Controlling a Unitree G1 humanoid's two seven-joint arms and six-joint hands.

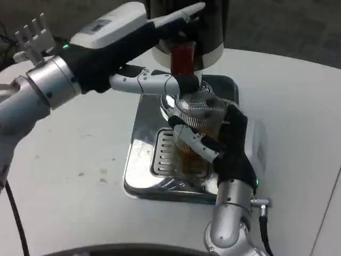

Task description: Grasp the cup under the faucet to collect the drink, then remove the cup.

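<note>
A clear ribbed cup (pixel 196 124) with amber drink in its lower part is held above the shiny drip tray (pixel 143 176) of the dispenser, below the red faucet handle (pixel 183 57). My right hand (pixel 224 144) grips the cup from the right, its fingers wrapped across the cup's front. My left hand (pixel 144 48) reaches in from the left. Its upper fingers lie over the red handle and a lower finger stretches under it, just above the cup's rim. The spout itself is hidden behind the left hand.
The dispenser's dark body (pixel 213 26) with a white base ring rises behind the tray. The slotted grate (pixel 162 152) lies left of the cup. White table (pixel 69 170) stretches left and right of the tray. A black cable (pixel 16 218) hangs at the left edge.
</note>
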